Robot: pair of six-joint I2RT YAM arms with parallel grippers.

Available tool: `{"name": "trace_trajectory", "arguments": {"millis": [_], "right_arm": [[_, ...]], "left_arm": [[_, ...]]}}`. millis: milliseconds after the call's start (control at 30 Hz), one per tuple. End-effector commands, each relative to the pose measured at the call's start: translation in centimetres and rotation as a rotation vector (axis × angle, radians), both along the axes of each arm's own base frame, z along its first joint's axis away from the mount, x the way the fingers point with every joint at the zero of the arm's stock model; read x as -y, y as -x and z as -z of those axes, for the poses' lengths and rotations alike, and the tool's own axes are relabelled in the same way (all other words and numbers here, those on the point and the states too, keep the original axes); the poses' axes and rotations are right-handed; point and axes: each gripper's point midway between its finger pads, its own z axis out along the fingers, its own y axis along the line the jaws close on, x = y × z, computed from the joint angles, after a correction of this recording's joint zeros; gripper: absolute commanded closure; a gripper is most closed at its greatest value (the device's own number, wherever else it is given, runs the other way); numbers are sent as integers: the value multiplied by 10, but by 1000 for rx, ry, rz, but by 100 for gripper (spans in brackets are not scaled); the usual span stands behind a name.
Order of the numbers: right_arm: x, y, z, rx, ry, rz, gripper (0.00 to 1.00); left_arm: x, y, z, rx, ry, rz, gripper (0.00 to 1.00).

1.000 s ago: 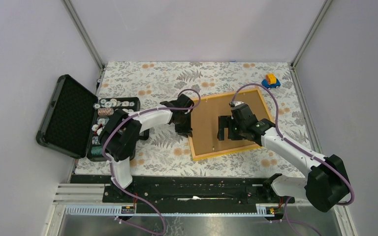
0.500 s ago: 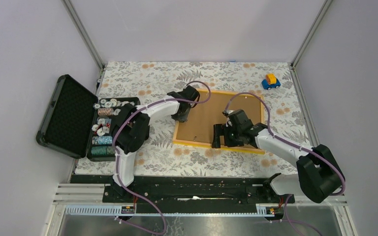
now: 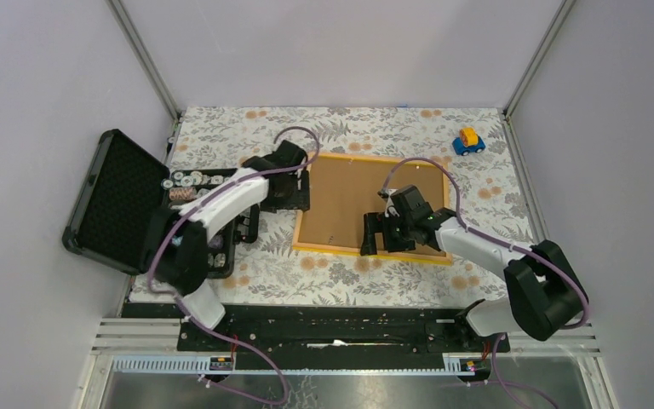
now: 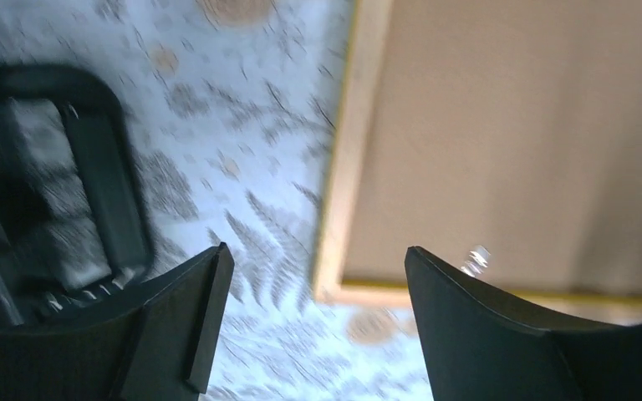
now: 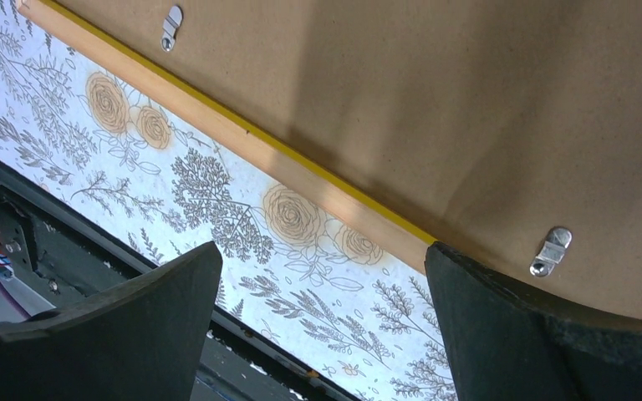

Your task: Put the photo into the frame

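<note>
The frame [image 3: 373, 254] lies face down on the flowered cloth, its yellow-orange rim around a brown backing sheet [image 3: 349, 200]. The photo is hidden. My left gripper [image 3: 294, 196] hovers at the frame's left edge; in the left wrist view it [image 4: 313, 259] is open and empty above the frame's corner [image 4: 334, 284], and that view is blurred. My right gripper [image 3: 383, 236] is over the frame's front edge. In the right wrist view it [image 5: 322, 251] is open and empty beside the rim [image 5: 259, 150], near two metal clips [image 5: 552, 251] on the backing sheet [image 5: 468, 109].
An open black case [image 3: 115, 200] with poker chips [image 3: 189, 183] sits at the left, close to my left arm. A small blue and yellow toy car [image 3: 468, 140] stands at the back right. Metal rails [image 3: 332, 328] run along the near table edge.
The frame has swung from tilted to nearly square with the table and shifted left. My left gripper has opened and drawn back left off its edge. My right gripper has followed slightly left.
</note>
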Motion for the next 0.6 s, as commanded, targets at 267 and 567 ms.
{"name": "trace_trajectory", "arguments": {"millis": [267,567], "right_arm": [[-11,-28,-6,42,9,14,0],[-6,-6,17,-41,20,36,0]], "left_arm": [[79,108,-14,-252,881,-512,23],[97,92,13,-324,972,-605,22]]}}
